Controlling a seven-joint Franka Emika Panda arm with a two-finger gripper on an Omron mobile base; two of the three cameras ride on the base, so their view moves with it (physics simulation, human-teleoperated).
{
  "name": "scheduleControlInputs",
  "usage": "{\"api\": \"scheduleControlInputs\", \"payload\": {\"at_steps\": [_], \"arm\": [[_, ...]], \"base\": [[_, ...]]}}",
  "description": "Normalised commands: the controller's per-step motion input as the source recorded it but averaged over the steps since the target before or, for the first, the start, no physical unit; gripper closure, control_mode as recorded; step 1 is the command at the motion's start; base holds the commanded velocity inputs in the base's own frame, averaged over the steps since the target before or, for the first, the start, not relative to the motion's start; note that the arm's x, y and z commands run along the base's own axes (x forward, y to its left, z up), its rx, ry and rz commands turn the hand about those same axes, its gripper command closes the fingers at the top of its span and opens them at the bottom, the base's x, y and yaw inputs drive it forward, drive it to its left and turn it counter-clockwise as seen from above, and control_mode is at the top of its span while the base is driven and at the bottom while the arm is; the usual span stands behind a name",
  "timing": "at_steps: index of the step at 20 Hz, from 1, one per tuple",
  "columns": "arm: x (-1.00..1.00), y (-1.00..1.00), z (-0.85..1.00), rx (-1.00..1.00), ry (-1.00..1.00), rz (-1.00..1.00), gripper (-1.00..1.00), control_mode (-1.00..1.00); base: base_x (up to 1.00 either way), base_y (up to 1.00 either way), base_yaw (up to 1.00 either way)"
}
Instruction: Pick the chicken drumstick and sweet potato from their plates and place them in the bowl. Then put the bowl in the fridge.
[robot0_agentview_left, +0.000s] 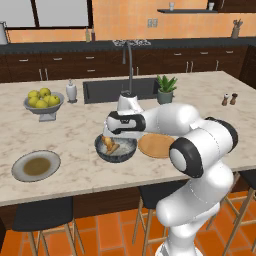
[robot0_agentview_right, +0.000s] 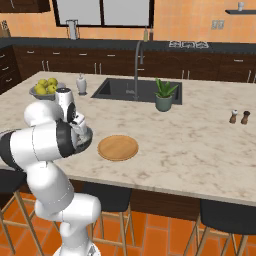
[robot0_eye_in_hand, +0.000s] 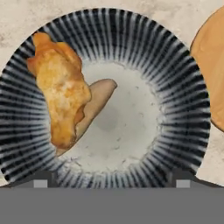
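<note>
Golden-brown chicken drumstick (robot0_eye_in_hand: 59, 94) and sweet potato (robot0_eye_in_hand: 97, 101) lie together in the bowl (robot0_eye_in_hand: 175, 87). With fingers spread and empty, the gripper (robot0_eye_in_hand: 111, 178) hovers above; best grip the rim squarely, clear of the wooden plate (robot0_eye_in_hand: 212, 65).

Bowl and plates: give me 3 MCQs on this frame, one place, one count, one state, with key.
1. Where does the chicken drumstick lie?
A. on the grey plate
B. in the bowl
C. in the sink

2. How many food pieces are in the bowl?
A. none
B. one
C. two

3. What state is the wooden plate in?
A. bare
B. holding the sweet potato
C. stacked under the bowl

Key: 1 B, the hand view shows it against the bowl's ribbed wall. 2 C, the sweet potato lies partly under the drumstick. 3 A, nothing sits on it; the grey plate is bare too.
</note>
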Motion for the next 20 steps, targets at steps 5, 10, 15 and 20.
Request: {"api": "scheduleControlInputs", "payload": {"at_steps": [5,10,15,20], "arm": [[-0.58,-0.63,0.03,0.15,-0.01,-0.17,-1.0,-1.0],[-0.02,-0.41,-0.03,0.1,0.0,-0.18,-1.0,-1.0],[0.44,0.0,-0.04,0.06,0.0,-0.07,-1.0,-1.0],[0.22,0.1,-0.14,0.01,0.0,-0.02,-1.0,-1.0]], "base": [[0.0,0.0,0.0],[0.0,0.0,0.0],[0.0,0.0,0.0],[0.0,0.0,0.0]]}}
